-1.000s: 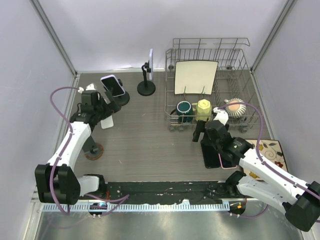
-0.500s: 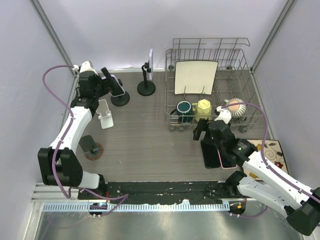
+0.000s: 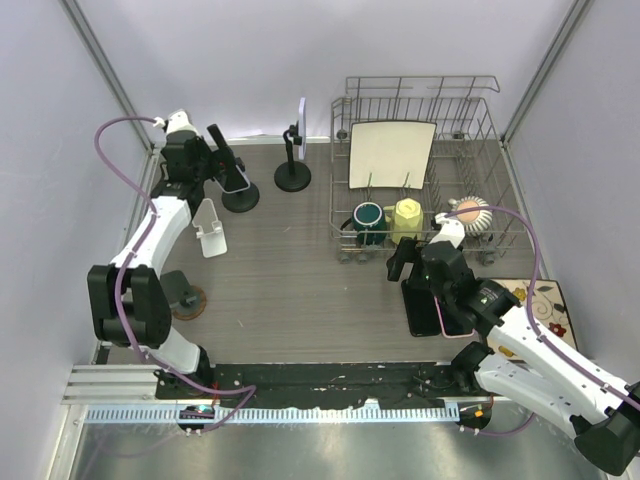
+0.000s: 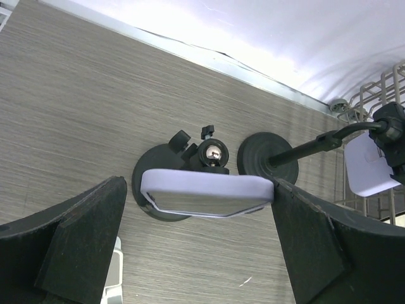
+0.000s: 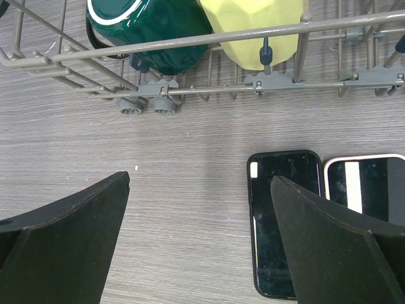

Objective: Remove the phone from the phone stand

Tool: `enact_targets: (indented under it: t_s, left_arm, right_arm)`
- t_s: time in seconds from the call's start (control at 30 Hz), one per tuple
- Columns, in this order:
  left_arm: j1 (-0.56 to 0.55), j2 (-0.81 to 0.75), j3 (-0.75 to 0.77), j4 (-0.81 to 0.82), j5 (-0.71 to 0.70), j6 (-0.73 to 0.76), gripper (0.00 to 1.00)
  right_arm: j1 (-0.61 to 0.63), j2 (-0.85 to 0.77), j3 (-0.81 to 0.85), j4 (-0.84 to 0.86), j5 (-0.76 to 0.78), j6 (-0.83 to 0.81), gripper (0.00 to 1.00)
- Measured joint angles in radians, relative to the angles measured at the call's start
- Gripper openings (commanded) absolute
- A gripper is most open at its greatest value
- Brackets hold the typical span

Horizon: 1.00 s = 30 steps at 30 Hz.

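One wood-grain counter (image 3: 290,290) carries everything. The left arm (image 3: 160,230) stretches to the far-left corner with its wrist tipped down. The right arm (image 3: 520,330) is bent beside the dish rack (image 3: 490,100), and the right gripper (image 5: 199,240) is spread wide and empty. The left gripper (image 4: 199,234) is also wide open, its jaws flanking the phone's long sides with nothing gripped. The phone stand (image 4: 158,183) holds the phone (image 4: 205,193) tilted on its ball head. This looks like the approach to the grasp. Next, the jaws likely need to close squarely on the phone's long sides, then lift it free of the mount.
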Motion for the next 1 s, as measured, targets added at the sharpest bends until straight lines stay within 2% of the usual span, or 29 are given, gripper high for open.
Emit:
enact_targets:
  t_s: [0.23,0.3,0.43,0.57,0.63,0.67,0.77,1.0]
  left_arm:
    - [-0.005,0.042,0.004,0.019,0.001,0.024,1.00]
    - [-0.009,0.044,0.004,0.019,0.000,0.031,0.95]
    - [-0.021,0.044,0.004,0.025,0.001,0.053,0.78]
    - [-0.034,0.041,0.003,0.026,0.001,0.084,0.52]
    - [-0.041,0.032,-0.003,0.026,0.001,0.099,0.45]
    - [-0.048,0.023,-0.010,0.023,0.001,0.105,0.38]
    - [-0.074,-0.016,-0.029,-0.006,0.001,0.128,0.28]
    - [-0.172,-0.153,-0.088,-0.144,0.021,0.143,0.13]
  right_arm:
    - [0.000,0.002,0.000,0.000,0.000,-0.003,1.00]
    - [0.000,0.005,0.000,0.000,0.000,-0.004,1.00]
    - [0.000,0.007,0.000,0.000,0.000,-0.004,1.00]
    - [0.000,0.007,0.000,0.000,0.000,-0.004,1.00]
    - [0.000,0.007,0.000,0.000,0.000,-0.004,0.99]
    - [0.000,0.007,0.000,0.000,0.000,-0.004,0.99]
    - [0.000,0.006,0.000,0.000,0.000,-0.004,0.99]
    - [0.000,-0.003,0.000,0.001,-0.013,-0.005,0.99]
